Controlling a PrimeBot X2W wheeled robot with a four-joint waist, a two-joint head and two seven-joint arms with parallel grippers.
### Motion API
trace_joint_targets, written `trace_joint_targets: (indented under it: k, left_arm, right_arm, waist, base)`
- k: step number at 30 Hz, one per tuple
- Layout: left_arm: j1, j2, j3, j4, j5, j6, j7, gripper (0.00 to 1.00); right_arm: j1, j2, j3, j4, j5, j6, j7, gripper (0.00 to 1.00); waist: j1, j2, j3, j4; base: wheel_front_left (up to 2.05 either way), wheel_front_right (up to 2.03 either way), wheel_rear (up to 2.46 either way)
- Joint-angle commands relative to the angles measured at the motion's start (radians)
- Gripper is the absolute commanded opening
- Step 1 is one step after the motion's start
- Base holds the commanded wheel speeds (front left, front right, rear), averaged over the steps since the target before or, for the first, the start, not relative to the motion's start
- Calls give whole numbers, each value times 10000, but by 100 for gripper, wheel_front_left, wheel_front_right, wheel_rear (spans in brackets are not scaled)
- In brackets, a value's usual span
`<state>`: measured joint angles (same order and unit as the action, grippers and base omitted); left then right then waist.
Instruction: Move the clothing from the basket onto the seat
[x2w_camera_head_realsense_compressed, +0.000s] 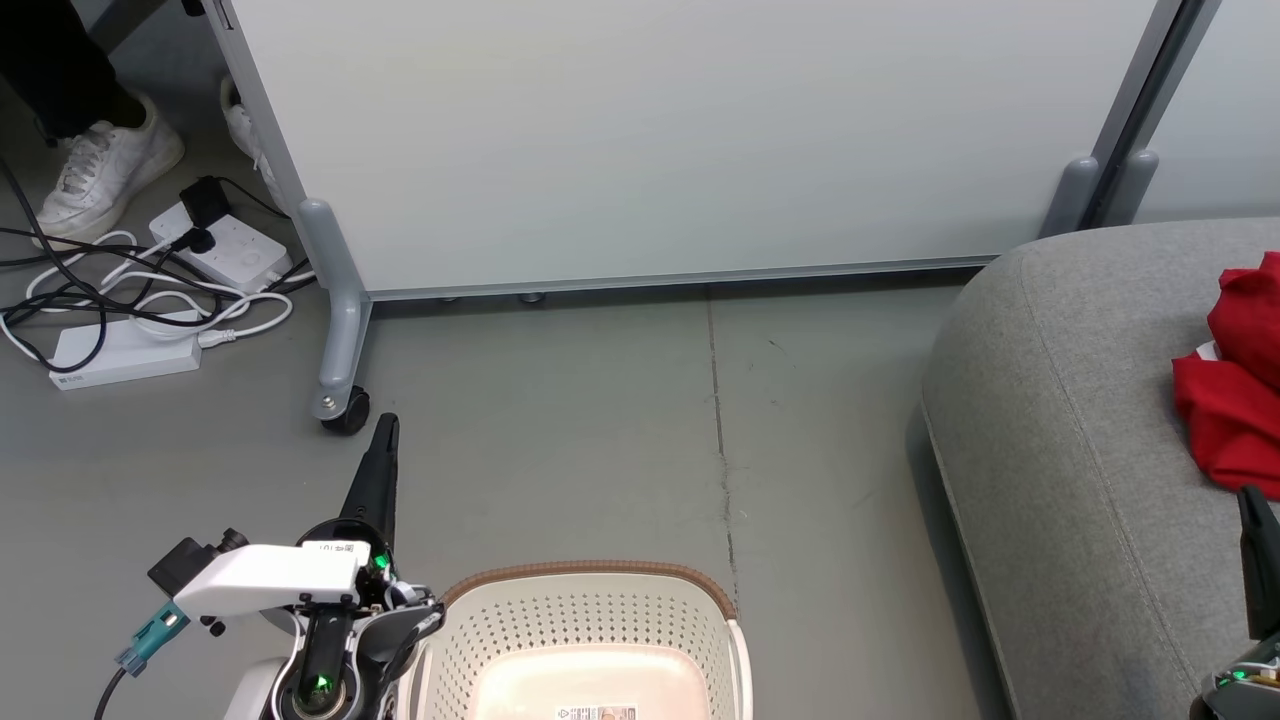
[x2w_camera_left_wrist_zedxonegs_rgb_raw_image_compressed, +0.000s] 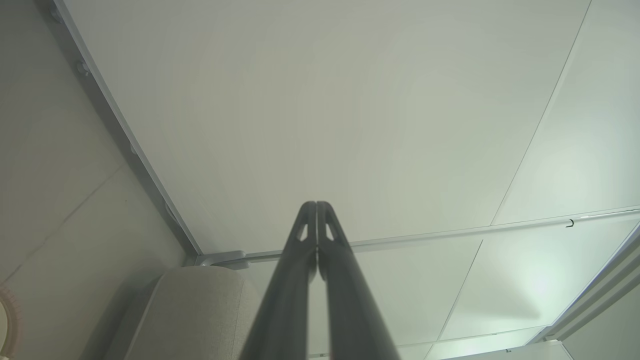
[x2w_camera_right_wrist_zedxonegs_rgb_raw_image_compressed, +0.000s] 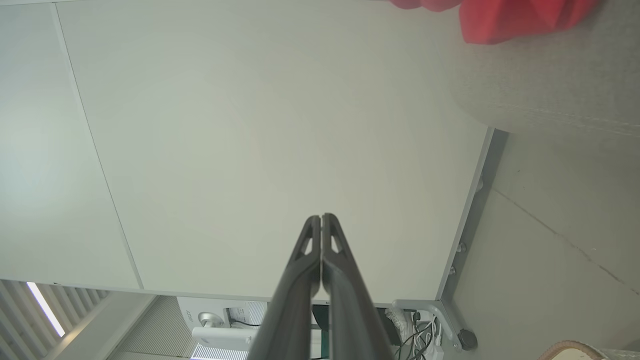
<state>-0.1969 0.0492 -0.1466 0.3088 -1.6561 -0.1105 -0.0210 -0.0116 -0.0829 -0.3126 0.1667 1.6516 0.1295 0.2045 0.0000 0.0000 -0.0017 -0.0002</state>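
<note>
The white perforated basket (x2w_camera_head_realsense_compressed: 585, 625) with a brown rim stands on the floor at the bottom centre; the part of its inside that shows holds nothing but a label. The red clothing (x2w_camera_head_realsense_compressed: 1235, 385) lies bunched on the grey seat (x2w_camera_head_realsense_compressed: 1060, 420) at the right edge, and again at the top of the right wrist view (x2w_camera_right_wrist_zedxonegs_rgb_raw_image_compressed: 515, 17). My left gripper (x2w_camera_head_realsense_compressed: 385, 428) is shut, left of the basket, with its fingers pointing away over the floor; its wrist view shows the tips pressed together (x2w_camera_left_wrist_zedxonegs_rgb_raw_image_compressed: 316, 205). My right gripper (x2w_camera_head_realsense_compressed: 1252, 500) rises at the lower right beside the clothing, shut and holding nothing (x2w_camera_right_wrist_zedxonegs_rgb_raw_image_compressed: 320, 218).
A white rolling partition (x2w_camera_head_realsense_compressed: 640, 140) with a castor foot (x2w_camera_head_realsense_compressed: 345, 410) stands across the back. Power strips and tangled cables (x2w_camera_head_realsense_compressed: 150, 290) lie on the floor at the far left, next to a person's white shoe (x2w_camera_head_realsense_compressed: 105, 165). Grey floor lies between basket and seat.
</note>
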Motion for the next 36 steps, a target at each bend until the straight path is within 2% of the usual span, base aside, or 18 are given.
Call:
trace_joint_targets:
  k: [1, 36]
  left_arm:
    - [-182, 43, 44, 16, 0, -51, 18, 0]
    - [-181, 39, 50, 14, 8, -50, 25, 0]
  right_arm:
    - [4, -87, 17, -60, 56, 22, -34, 0]
    - [91, -244, 198, -83, 236, 22, -208, 0]
  waist:
    - [0, 0, 0, 0]
    - [0, 0, 0, 0]
  base:
    - [0, 0, 0]
    - [0, 0, 0]
